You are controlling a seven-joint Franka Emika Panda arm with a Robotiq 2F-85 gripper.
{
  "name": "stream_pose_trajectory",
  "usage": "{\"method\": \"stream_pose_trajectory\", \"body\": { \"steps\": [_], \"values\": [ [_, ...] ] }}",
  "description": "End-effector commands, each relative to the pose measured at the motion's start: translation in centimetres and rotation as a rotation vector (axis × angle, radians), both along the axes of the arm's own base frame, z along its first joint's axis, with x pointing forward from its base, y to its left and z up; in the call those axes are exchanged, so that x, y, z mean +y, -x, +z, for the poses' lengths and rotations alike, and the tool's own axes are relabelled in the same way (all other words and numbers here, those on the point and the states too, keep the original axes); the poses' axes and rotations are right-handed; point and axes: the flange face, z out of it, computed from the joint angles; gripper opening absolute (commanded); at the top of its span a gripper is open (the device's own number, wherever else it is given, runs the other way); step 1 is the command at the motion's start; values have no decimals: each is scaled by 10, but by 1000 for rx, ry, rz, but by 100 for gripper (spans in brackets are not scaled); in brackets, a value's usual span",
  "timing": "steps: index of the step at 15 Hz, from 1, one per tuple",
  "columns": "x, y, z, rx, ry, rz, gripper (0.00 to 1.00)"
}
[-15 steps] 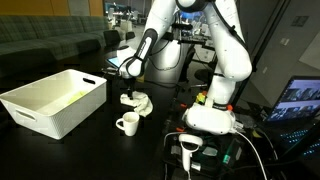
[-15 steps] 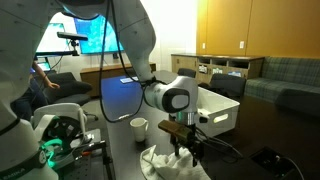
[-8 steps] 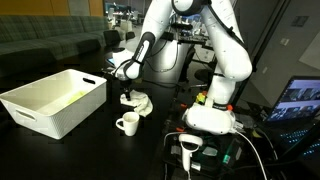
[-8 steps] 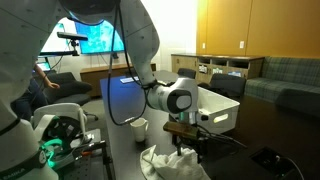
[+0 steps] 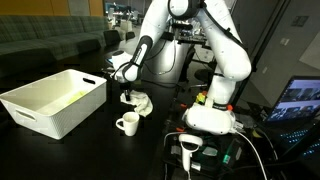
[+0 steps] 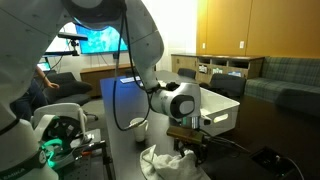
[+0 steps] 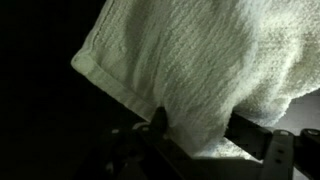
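Observation:
A crumpled white cloth (image 5: 139, 102) lies on the dark table beside a white mug (image 5: 127, 124). My gripper (image 5: 128, 94) points straight down into the cloth's top. In the wrist view the knitted cloth (image 7: 200, 55) fills much of the picture, and a fold of it bulges between the two dark fingers (image 7: 252, 135). Both fingers touch the fold, but they stand well apart. In an exterior view the gripper (image 6: 188, 151) presses into the cloth (image 6: 165, 163), with the mug (image 6: 140, 127) just behind it. The fingertips are buried in the fabric.
A large white bin (image 5: 55, 100) stands on the table to one side of the cloth; it shows as a white bin (image 6: 222, 108) behind the arm. The robot's base (image 5: 210, 116) and a lit laptop screen (image 5: 300, 98) sit on the opposite side.
The gripper has sunk a little further into the cloth and its fingers have drawn inward around a fold. Cloth, mug and bin stay where they were.

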Motion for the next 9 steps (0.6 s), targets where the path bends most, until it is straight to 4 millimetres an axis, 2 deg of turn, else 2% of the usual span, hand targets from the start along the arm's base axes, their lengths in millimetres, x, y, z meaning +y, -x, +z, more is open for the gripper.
{"method": "stream_pose_trajectory", "body": {
  "steps": [1,3,5,9],
  "values": [
    [-7,-4,-4,6,-10,12,30],
    [-11,-2,6,-5,-3,-8,15],
    [-15,2,25,-36,4,-45,0],
    [-19,7,79,-128,-2,-186,3]
  ]
}}
